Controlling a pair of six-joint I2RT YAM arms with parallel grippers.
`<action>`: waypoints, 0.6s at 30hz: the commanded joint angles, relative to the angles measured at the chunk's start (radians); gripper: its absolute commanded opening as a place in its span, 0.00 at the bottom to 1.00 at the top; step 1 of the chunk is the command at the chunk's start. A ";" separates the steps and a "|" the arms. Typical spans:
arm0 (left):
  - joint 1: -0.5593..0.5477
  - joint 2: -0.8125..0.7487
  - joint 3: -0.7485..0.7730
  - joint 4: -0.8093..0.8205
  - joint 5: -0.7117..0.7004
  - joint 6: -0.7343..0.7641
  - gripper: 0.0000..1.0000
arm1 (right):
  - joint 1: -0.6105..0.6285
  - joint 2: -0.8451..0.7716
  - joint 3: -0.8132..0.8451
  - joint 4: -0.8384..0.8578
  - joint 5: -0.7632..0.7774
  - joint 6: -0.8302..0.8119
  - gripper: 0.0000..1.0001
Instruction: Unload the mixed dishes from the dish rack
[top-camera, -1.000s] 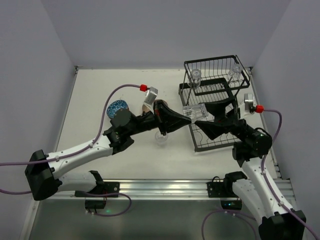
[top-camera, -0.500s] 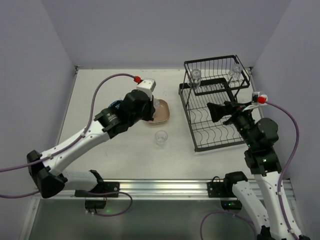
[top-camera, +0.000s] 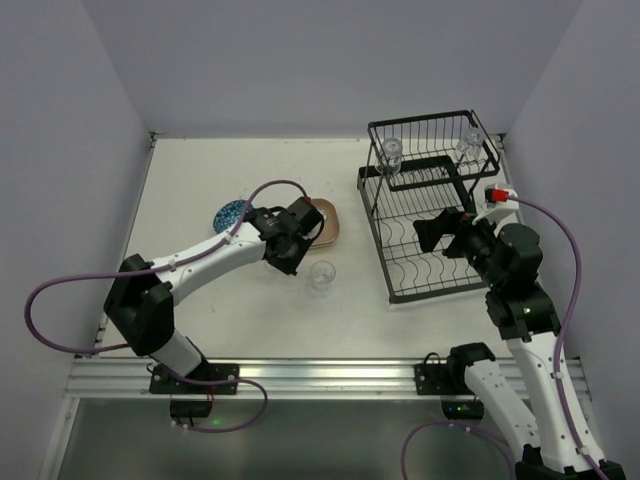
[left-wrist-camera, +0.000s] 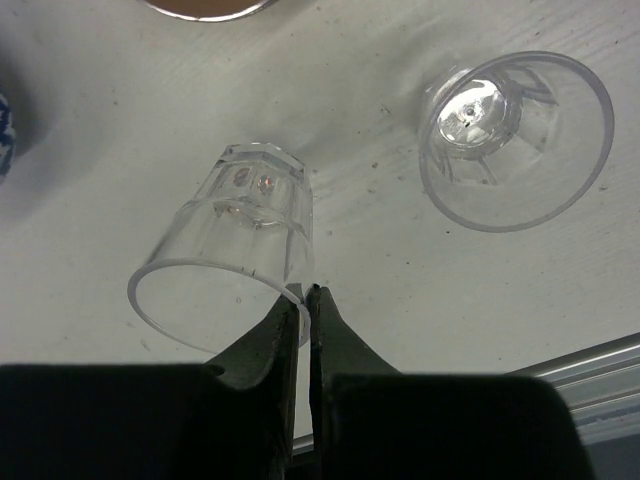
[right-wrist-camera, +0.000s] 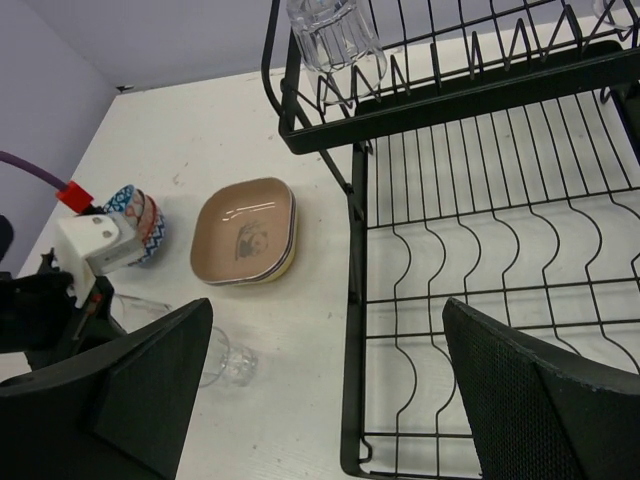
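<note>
Left gripper (left-wrist-camera: 302, 300) pinching the rim of a clear glass cup (left-wrist-camera: 235, 225), centre-left of its wrist frame; second cup (left-wrist-camera: 512, 140) upright on the table (left-wrist-camera: 400, 300), upper right. Right gripper (right-wrist-camera: 328, 310) spread wide, empty, over the lower tray of the dish rack (right-wrist-camera: 355, 300); third cup (right-wrist-camera: 330, 30) in its upper basket at top of frame, plate stack (right-wrist-camera: 245, 232) left of the rack

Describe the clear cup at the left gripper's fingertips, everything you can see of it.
The clear cup is a small faceted tumbler, glass or clear plastic by its look, empty, with a thick base and a wider round rim. It is tipped, mouth toward the wrist camera, base away. The left gripper is shut on its rim wall. It sits low over the white table; whether its base touches, I cannot tell. A second cup stands apart from it.
</note>
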 joint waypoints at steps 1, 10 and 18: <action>-0.001 0.047 -0.005 -0.016 0.081 0.066 0.00 | -0.002 -0.012 0.031 -0.010 0.000 -0.026 0.99; -0.018 0.115 0.019 -0.023 0.128 0.090 0.00 | -0.002 -0.001 0.024 -0.001 -0.006 -0.031 0.99; -0.033 0.138 0.027 -0.028 0.129 0.093 0.05 | -0.002 0.012 0.021 0.005 -0.009 -0.035 0.99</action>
